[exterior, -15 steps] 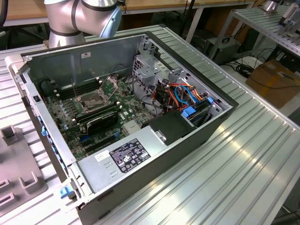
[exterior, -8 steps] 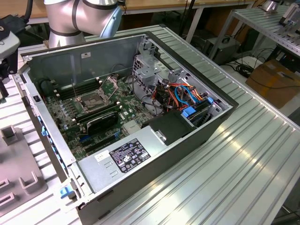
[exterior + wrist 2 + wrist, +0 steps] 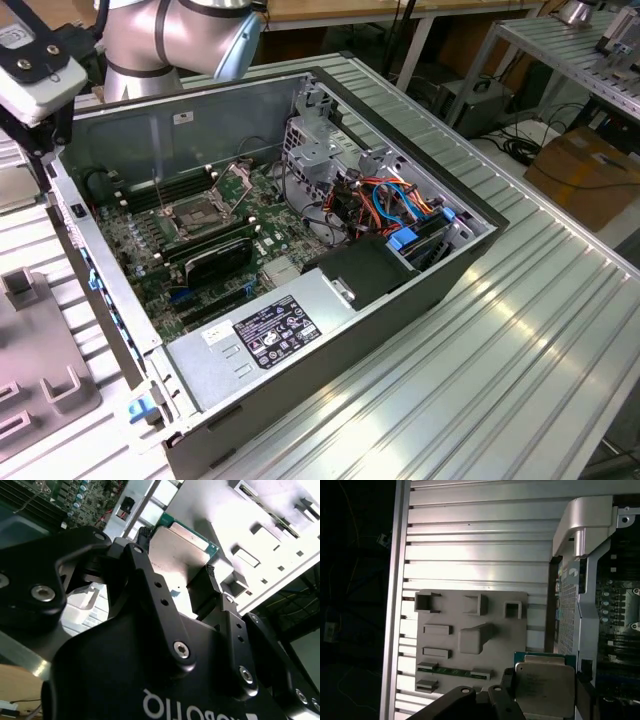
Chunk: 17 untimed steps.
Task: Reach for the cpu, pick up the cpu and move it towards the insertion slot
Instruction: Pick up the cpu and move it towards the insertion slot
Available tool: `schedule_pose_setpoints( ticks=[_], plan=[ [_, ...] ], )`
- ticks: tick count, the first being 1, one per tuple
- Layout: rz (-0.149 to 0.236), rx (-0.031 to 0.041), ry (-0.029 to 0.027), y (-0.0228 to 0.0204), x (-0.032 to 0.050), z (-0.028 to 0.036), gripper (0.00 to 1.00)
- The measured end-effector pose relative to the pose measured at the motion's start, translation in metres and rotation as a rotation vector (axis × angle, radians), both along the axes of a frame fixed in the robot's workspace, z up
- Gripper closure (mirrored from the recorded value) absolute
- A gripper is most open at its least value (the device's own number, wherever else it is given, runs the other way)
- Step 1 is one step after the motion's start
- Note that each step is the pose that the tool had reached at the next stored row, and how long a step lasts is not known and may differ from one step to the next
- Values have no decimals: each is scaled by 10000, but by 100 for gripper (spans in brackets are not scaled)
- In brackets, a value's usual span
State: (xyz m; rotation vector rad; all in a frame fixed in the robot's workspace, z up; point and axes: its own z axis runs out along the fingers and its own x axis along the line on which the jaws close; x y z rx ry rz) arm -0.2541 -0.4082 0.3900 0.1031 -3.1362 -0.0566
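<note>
Tool (image 3: 177,580) clamped on the one cpu (image 3: 545,690), fingers (image 3: 205,587) pinching its edges; it's lifted above the grey holder tray (image 3: 470,630) on the ribbed surface (image 3: 480,555), beside the open computer case (image 3: 420,190); pickup done; one insertion slot (image 3: 203,212) waits well apart.

Cpu (image 3: 544,689): lower edge cut off by the first wrist view's border, sides masked by the claw (image 3: 545,700). Slot (image 3: 205,212): contacts too small to resolve in the exterior view.
</note>
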Motion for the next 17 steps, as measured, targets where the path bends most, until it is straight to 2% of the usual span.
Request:
schedule_pose_setpoints(
  ticks=[1,2,3,4,7,9,15,17],
  plan=[
    [-9,0,0,9,24,-2,45],
    [-42,0,-1,66,129,-15,45],
    [-59,-1,1,101,187,-23,45],
    [-94,1,-1,116,221,-30,45],
    [-344,0,0,144,314,-49,45],
    [-417,-2,0,171,418,-55,45],
    [-560,-5,-1,210,599,-68,45],
    [-644,-7,1,232,712,-77,45]
  ],
)
